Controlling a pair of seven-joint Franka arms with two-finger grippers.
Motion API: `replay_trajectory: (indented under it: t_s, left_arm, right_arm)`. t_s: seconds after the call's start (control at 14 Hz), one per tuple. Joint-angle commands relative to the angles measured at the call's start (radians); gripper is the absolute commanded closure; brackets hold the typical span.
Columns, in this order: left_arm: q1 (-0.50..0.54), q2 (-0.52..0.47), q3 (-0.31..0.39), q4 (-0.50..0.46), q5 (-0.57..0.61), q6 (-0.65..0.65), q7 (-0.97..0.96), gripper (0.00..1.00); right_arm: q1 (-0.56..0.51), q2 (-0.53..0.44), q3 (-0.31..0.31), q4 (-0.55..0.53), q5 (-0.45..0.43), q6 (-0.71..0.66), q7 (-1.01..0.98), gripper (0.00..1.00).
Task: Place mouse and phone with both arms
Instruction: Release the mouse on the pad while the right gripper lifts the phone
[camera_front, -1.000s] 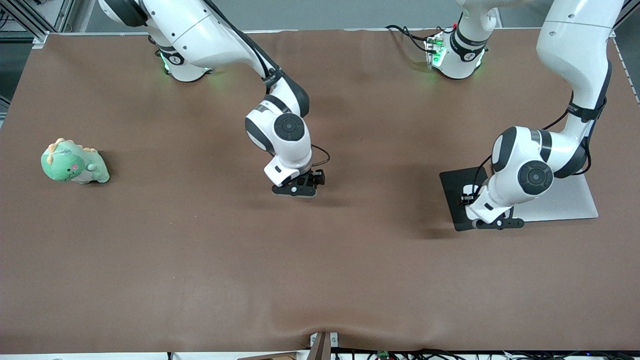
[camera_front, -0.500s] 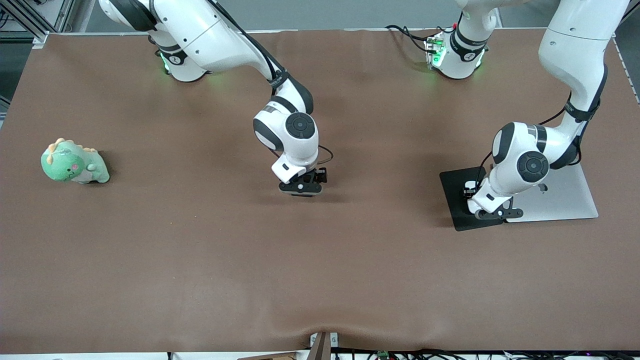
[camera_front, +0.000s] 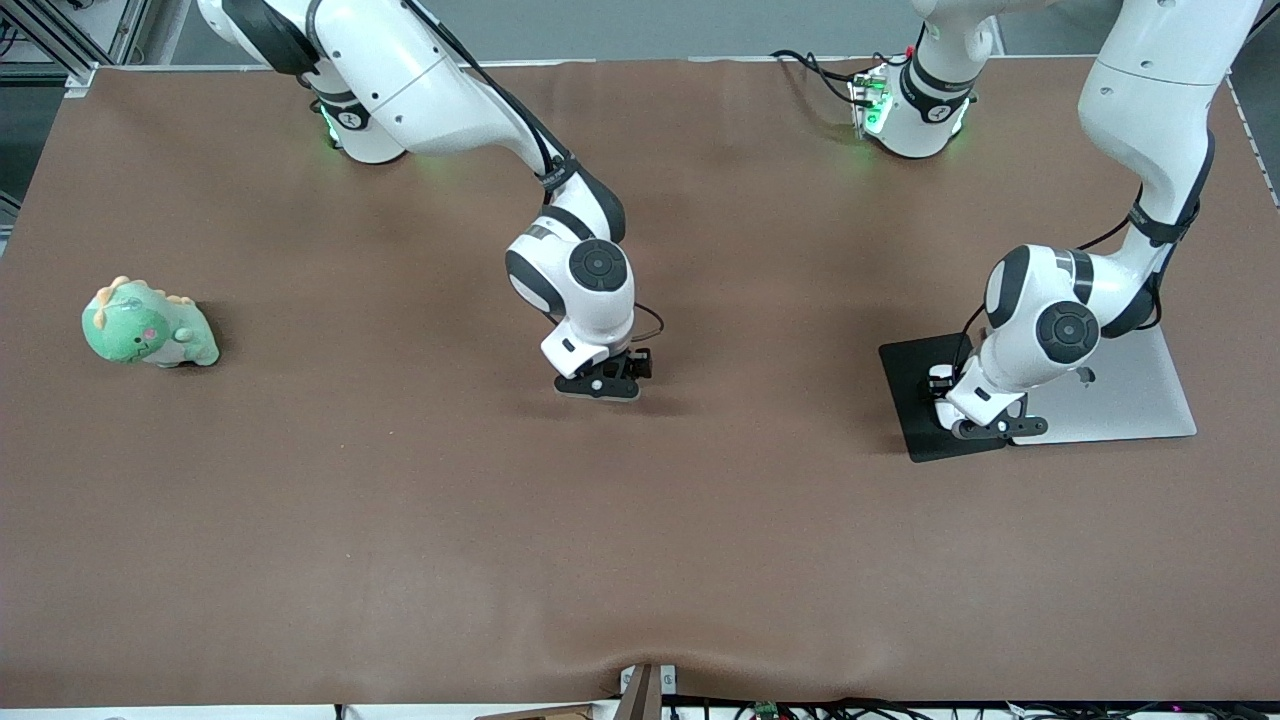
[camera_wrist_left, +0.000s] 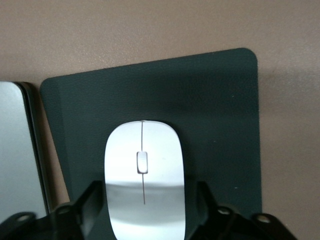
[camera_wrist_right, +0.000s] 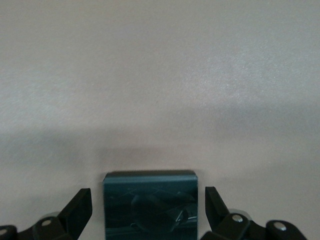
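The white mouse (camera_wrist_left: 143, 165) lies on the black mouse pad (camera_wrist_left: 220, 125) toward the left arm's end of the table. My left gripper (camera_wrist_left: 147, 196) is low over the pad (camera_front: 905, 385), open, with a finger on each side of the mouse and small gaps showing. In the front view the left gripper (camera_front: 985, 428) partly hides the mouse. The black phone (camera_wrist_right: 149, 192) lies flat on the brown table. My right gripper (camera_wrist_right: 147, 202) is open and straddles it without touching. In the front view the right gripper (camera_front: 598, 385) sits mid-table and covers the phone.
A silver flat slab (camera_front: 1130, 400), also in the left wrist view (camera_wrist_left: 17, 150), lies beside the mouse pad. A green dinosaur toy (camera_front: 148, 325) sits toward the right arm's end of the table. Brown cloth covers the table (camera_front: 640, 550).
The left gripper shifted a little farther onto the mouse pad, then held still. The right gripper settled lower over the phone.
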Motion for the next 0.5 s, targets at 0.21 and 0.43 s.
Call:
replay_trajectory:
  t_s: [0.21, 0.43]
  left_arm:
    - [0.007, -0.105, -0.019, 0.046, 0.024, -0.057, -0.008, 0.00]
    - [0.008, -0.148, -0.058, 0.197, 0.023, -0.276, -0.003, 0.00]
  right_arm:
    - [0.015, 0.043, -0.026, 0.042, -0.035, 0.001, 0.034, 0.00]
    - [0.015, 0.038, -0.026, 0.042, -0.042, 0.001, 0.063, 0.97]
